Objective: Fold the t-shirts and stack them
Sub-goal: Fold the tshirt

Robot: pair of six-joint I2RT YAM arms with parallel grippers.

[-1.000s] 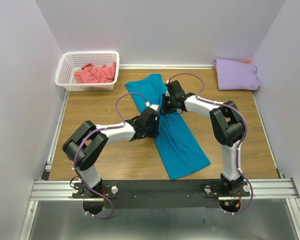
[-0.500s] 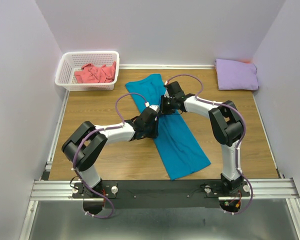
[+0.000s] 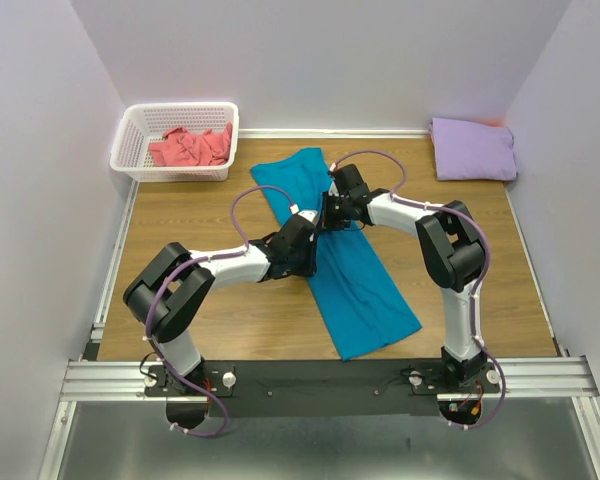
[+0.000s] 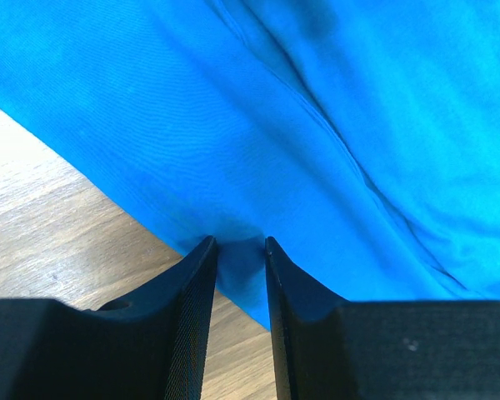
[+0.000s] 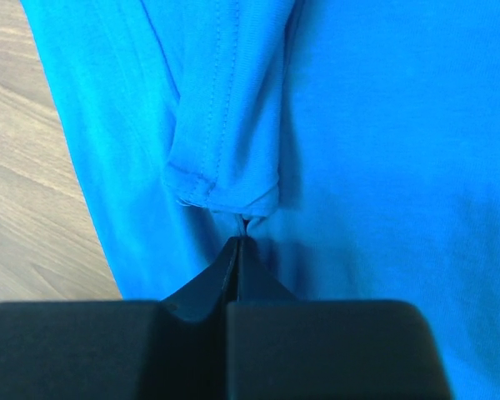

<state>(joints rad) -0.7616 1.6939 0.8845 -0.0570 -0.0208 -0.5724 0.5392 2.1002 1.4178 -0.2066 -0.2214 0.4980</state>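
Note:
The teal-blue t-shirt lies as a long folded strip running diagonally across the table's middle. My left gripper is at the strip's left edge, and its jaws are closed narrowly on a bunched bit of that edge. My right gripper is on the strip's upper middle, shut, and pinches teal cloth just below a folded sleeve hem. The pale lavender t-shirt lies folded at the back right corner. The coral-pink t-shirt lies crumpled in the basket.
The white lattice basket stands at the back left corner. Bare wood shows left of the strip and on its right. Grey walls enclose the table on three sides.
The right wrist has crept slightly left, toward the left gripper. The left arm and the shirts look unmoved.

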